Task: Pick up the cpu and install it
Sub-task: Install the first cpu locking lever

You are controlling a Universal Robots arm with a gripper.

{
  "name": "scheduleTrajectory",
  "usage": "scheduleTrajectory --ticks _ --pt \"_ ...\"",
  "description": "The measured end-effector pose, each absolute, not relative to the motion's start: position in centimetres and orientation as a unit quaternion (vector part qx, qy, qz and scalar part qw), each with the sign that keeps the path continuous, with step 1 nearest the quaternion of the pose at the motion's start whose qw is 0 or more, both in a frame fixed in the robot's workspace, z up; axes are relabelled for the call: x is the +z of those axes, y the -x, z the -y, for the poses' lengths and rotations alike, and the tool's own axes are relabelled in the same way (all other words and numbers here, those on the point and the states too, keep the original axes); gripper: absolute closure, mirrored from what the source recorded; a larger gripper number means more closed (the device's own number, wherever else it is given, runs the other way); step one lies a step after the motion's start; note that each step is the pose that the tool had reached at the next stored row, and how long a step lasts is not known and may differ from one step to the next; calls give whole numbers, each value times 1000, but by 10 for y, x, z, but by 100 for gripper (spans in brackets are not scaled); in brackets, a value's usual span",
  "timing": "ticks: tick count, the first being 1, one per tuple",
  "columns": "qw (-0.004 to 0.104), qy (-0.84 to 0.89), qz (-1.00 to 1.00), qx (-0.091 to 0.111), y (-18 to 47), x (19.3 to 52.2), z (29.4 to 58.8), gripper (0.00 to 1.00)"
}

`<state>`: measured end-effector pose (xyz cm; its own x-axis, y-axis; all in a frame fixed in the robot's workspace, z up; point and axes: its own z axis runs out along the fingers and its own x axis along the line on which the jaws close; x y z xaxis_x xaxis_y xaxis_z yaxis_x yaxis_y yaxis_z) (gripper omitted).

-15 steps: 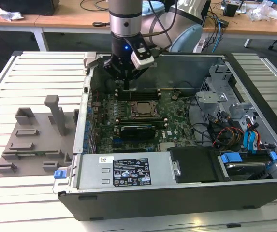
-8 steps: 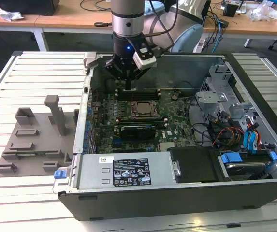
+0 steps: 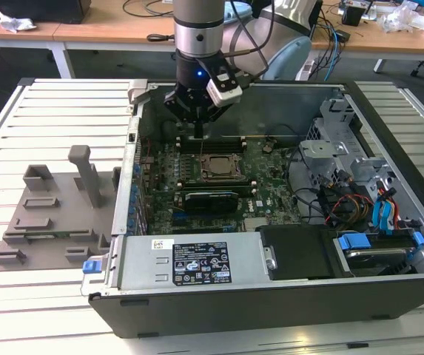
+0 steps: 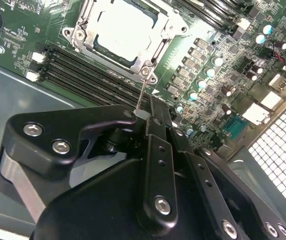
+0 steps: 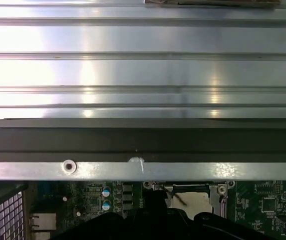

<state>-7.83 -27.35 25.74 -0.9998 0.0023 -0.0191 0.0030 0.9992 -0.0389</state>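
- Slatted metal table (image 3: 49,118) fills the scene under an open computer case (image 3: 271,296); a wooden bench (image 3: 108,26) with cables runs along the back.
- Far on the exterior view's left: grey plastic fixture tray (image 3: 49,214) lying flat on the slats, one tall post upright on it, just beside the case wall.
- Blue clip (image 3: 91,266) at the case's near corner, next to the tray.
- Power supply (image 3: 193,262) with a label sits along the case's near edge.
- Motherboard (image 3: 197,174) lies flat in the case floor. Memory slots (image 4: 83,80) run alongside the socket.
- Socket frame (image 3: 217,168) near the board's middle. The cpu (image 4: 123,30) sits inside it, pale metal top facing up, framed by the metal bracket in the second wrist view; a bright patch in the socket in the first wrist view (image 5: 192,200) appears to be the same chip.
- Arm comes down from above the case's far wall. Gripper (image 3: 199,127) hangs just over the board, beside the socket on its far side, apart from the cpu.
- In the second wrist view the gripper (image 4: 145,117) has its fingers pressed together, nothing between them; a thin wire-like lever rises from the socket corner to just at the tips. Contact with it: cannot tell.
- Toward the exterior view's right: drive cage (image 3: 330,148), bundled coloured cables (image 3: 345,203), blue drive brackets (image 3: 389,222).
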Motion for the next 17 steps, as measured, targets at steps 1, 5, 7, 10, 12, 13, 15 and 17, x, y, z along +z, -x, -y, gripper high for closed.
scheduleTrajectory --ticks 1,5,7,10,12,13,15,17 --pt "9 -1 -1000 -19 77 257 274 89" --pt "9 -1 -1000 -19 75 256 273 89" --pt "9 -1 -1000 -20 75 255 273 89" --pt "9 -1 -1000 -19 75 250 273 89" --pt "9 -1 -1000 -19 75 248 273 89" --pt "9 -1 -1000 -20 75 247 274 89" --pt "9 -1 -1000 -20 74 246 274 89" --pt "9 -1 -1000 -20 74 246 274 89"
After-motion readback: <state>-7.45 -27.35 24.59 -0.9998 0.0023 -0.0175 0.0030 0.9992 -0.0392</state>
